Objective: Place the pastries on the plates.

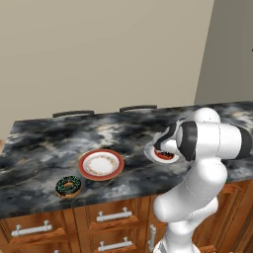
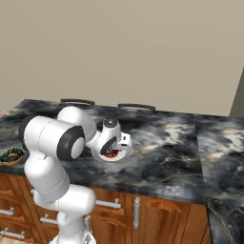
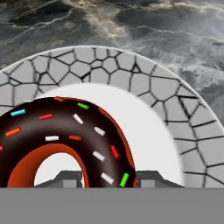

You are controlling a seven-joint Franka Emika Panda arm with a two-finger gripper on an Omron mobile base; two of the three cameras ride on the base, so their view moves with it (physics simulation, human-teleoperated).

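A chocolate donut with many-coloured sprinkles lies over the white-grey plate, whose rim has a cracked pattern. My gripper straddles the right side of the donut's ring, its fingertips pressing on either side of it. From the base views the hand points down onto this plate and this donut. The green-sprinkled donut sits on the counter near the front edge, beside the red-rimmed plate, which holds nothing.
The dark marble counter stretches wide, with wooden drawers below its front edge. A beige wall stands behind it. My own arm blocks part of the white-grey plate in the left base view.
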